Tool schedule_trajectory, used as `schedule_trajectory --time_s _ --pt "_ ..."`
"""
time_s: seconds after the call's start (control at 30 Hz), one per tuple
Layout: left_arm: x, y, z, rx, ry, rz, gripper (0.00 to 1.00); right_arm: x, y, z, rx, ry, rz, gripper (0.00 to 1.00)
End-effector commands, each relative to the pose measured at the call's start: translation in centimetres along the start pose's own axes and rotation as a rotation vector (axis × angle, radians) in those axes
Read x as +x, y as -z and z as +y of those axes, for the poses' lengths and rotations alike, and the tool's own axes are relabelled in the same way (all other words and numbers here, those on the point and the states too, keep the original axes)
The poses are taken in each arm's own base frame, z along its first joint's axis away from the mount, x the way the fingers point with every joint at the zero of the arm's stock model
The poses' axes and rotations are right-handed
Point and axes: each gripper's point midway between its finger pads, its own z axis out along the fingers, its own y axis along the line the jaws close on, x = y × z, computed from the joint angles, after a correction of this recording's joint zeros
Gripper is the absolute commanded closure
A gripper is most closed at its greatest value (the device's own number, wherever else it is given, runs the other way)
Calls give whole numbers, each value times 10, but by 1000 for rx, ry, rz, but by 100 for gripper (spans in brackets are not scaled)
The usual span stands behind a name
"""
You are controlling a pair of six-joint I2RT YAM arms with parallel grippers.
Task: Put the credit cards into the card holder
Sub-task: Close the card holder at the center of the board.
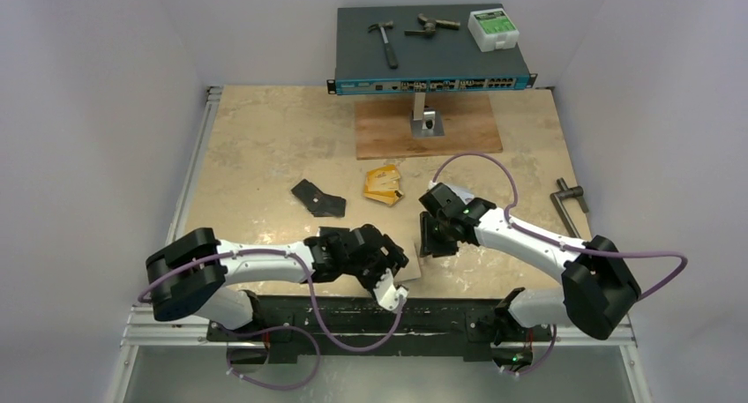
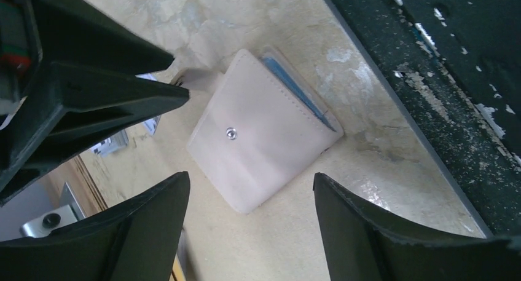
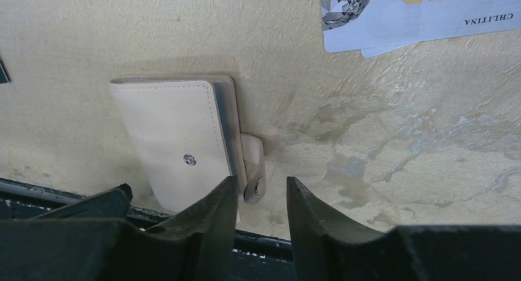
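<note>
The card holder (image 2: 264,130) lies folded shut on the table near its front edge, pale beige with a snap stud on top and a blue edge showing inside. My left gripper (image 2: 250,179) hovers open over the holder's near corner, touching nothing. My right gripper (image 3: 261,181) has its jaws narrowed around the holder's snap tab (image 3: 254,170); the tab sits against the left finger with a gap to the right one. Silvery credit cards (image 3: 399,16) lie beyond it. Orange-gold credit cards (image 1: 383,184) are stacked mid-table. The top view shows only a sliver of the card holder (image 1: 412,264) between both grippers.
A black folding wallet (image 1: 317,197) lies left of the cards. A wooden board (image 1: 428,125) with a metal bracket and a network switch (image 1: 432,46) carrying tools stand at the back. A metal tool (image 1: 569,200) lies at the right. The black front rail (image 2: 442,78) runs just beside the holder.
</note>
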Motion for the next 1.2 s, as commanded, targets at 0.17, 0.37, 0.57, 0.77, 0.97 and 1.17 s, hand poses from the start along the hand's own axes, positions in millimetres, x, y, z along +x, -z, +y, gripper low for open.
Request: schedule_trajectory --time_s 0.17,0.37,0.57,0.77,0.97,1.17 --pt "-14 -11 -25 161 -93 -79 43 -7 3 11 -43 5 -17 77" --pt "-12 -16 -29 155 -85 -87 53 -9 1 7 -18 18 -14 83" --pt "-17 -17 -25 97 -84 -123 58 -16 6 4 17 50 -24 62" --pt "-16 -21 -32 130 -84 -128 60 -17 5 2 32 50 -26 77" --pt "-13 -21 -41 183 -91 -119 61 -15 4 0 40 50 -16 90" --pt "-10 -24 -44 199 -97 -110 69 -13 5 -3 50 53 -16 100"
